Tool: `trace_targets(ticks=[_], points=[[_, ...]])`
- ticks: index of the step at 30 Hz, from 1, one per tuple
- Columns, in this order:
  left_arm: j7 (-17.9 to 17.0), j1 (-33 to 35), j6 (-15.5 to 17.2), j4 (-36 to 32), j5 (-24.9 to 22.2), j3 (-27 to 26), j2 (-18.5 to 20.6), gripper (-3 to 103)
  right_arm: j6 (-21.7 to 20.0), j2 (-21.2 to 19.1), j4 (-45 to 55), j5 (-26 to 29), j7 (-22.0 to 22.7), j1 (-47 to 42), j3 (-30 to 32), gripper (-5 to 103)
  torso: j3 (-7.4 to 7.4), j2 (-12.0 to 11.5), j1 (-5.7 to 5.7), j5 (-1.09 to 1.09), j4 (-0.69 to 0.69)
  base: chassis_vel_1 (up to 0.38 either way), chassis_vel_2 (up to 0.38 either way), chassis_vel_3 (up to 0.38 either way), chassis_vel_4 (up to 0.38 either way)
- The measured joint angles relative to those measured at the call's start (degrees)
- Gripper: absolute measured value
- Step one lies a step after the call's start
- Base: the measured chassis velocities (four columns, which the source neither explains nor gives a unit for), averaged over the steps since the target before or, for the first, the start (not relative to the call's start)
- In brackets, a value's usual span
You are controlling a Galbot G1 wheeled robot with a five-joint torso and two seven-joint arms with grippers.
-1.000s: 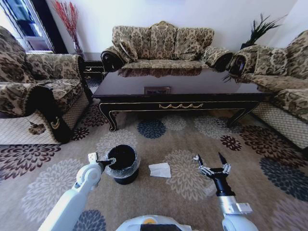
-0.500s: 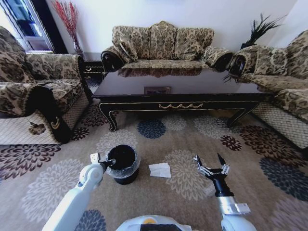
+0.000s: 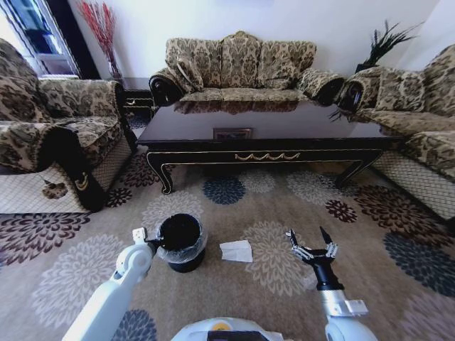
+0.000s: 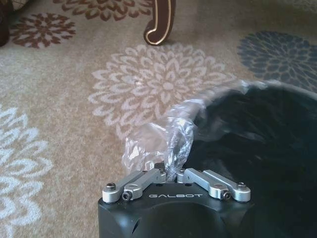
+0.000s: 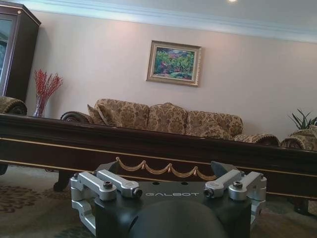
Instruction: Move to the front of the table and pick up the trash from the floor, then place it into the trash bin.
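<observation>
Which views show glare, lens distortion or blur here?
Head view: wide-angle bending at the edges, and the table top mirrors the sofa. Left wrist view: the trash bin liner is smeared near the left pincer. Right wrist view: a small spot of glare from a ceiling light at the top edge.

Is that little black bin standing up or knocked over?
Standing up. The bin sits on the carpet with its round mouth facing upward, and the left gripper is pinching its clear liner at the rim.
</observation>
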Motion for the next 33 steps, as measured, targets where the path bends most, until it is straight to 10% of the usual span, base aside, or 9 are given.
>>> trace_targets(ticks=[23, 30, 32, 33], points=[[-7.0, 4.8, -0.1, -15.9, -5.2, -8.3, 5.3, 4, -6.7, -0.8, -1.7, 5.9, 10.5, 0.7, -1.2, 100, -0.01, 0.0, 0.00, 0.02, -0.01, 0.000, 0.000, 0.000, 0.000], [-7.1, 4.8, -0.1, -19.0, -5.5, -8.8, 6.7, 4, -14.7, -1.6, -0.7, 14.6, 19.3, 0.9, -2.9, 100, 0.00, 0.0, 0.00, 0.02, 0.00, 0.000, 0.000, 0.000, 0.000], [-7.3, 4.7, -0.1, -19.9, -5.8, -9.1, 7.3, 4, -27.3, -3.0, -0.5, 20.5, 29.5, 1.4, -4.2, 100, 0.00, 0.0, 0.00, 0.02, 0.00, 0.000, 0.000, 0.000, 0.000], [-7.3, 4.7, -0.1, -19.9, -5.8, -9.1, 7.3, 4, -27.3, -3.0, -0.5, 20.5, 29.5, 1.4, -4.2, 100, 0.00, 0.0, 0.00, 0.02, 0.00, 0.000, 0.000, 0.000, 0.000]])
